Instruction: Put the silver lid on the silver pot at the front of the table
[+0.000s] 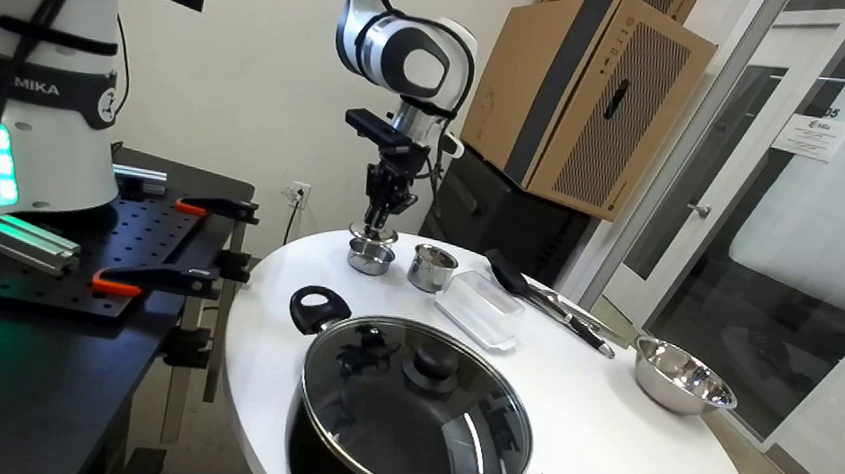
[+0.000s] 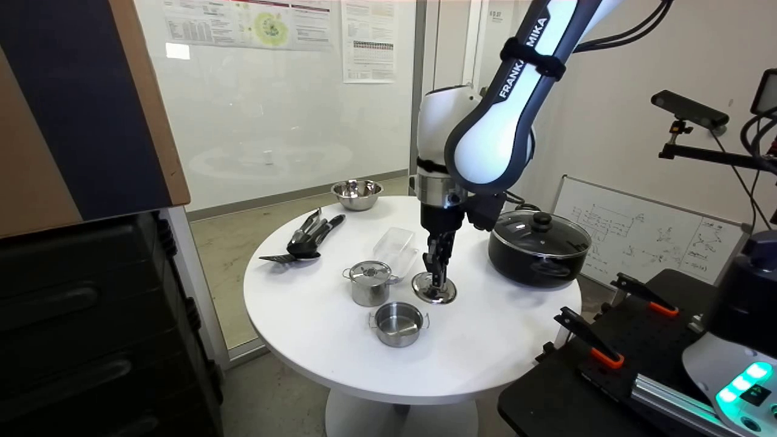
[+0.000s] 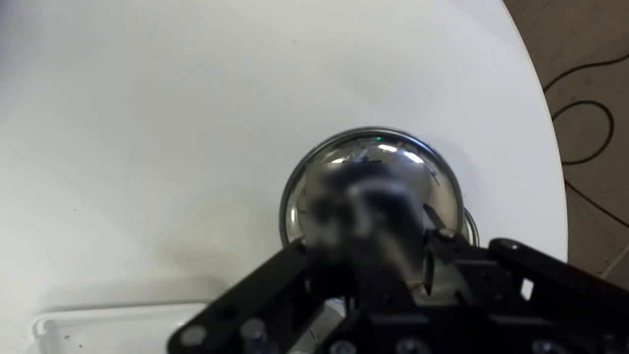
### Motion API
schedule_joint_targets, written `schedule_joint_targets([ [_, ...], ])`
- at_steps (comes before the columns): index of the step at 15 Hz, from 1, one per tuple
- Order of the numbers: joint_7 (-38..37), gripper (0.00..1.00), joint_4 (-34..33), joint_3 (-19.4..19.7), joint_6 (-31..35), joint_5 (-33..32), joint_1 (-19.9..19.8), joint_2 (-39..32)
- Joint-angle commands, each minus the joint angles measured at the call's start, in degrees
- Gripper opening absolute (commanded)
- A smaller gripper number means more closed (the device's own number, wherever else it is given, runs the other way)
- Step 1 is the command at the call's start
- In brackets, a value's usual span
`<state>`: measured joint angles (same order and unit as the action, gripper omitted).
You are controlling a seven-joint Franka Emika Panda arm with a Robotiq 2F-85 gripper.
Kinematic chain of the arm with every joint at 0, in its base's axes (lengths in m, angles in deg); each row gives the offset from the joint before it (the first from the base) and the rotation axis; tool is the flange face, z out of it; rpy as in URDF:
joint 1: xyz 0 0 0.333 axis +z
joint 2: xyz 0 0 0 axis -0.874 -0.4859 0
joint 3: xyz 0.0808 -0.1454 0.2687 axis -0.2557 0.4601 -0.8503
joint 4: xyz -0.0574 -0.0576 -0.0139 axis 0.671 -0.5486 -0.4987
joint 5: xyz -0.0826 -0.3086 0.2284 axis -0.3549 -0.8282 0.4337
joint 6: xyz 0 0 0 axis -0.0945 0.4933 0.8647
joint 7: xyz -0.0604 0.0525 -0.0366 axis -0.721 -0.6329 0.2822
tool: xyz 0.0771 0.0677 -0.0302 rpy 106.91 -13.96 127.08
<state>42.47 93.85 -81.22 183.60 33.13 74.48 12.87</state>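
Note:
The round silver lid point(image 2: 430, 295) hangs in the air under my gripper point(image 2: 438, 280). The fingers are closed at its top centre. It also shows in an exterior view point(image 1: 386, 238) under the gripper point(image 1: 375, 220), just above the open low silver pot point(image 1: 370, 260). This pot point(image 2: 398, 328) stands upright near the table's edge and has two small side handles. In the wrist view the lid point(image 3: 368, 142) covers most of the pot, whose rim point(image 3: 472, 228) peeks out at the right. The fingertips and the lid's knob are blurred there.
A taller silver pot with its lid on point(image 2: 371, 291) stands beside the open pot. A clear plastic container point(image 1: 480, 306), black utensils point(image 1: 541, 300), a steel bowl point(image 1: 678, 378) and a big black pot with glass lid point(image 2: 540, 255) also stand on the round white table point(image 2: 473, 358).

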Motion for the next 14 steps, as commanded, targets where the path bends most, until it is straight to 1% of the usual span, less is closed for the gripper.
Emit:
schedule_joint_targets([
  [1,-2.5,0.05,-4.2,0.9,-1.1,-2.0,2.1,-3.8],
  [8,-3.0,0.05,-8.9,1.4,-0.3,-2.4,4.3,-9.4],
  [14,-3.0,0.05,-11.6,1.5,0.2,-2.1,5.4,-12.2],
])
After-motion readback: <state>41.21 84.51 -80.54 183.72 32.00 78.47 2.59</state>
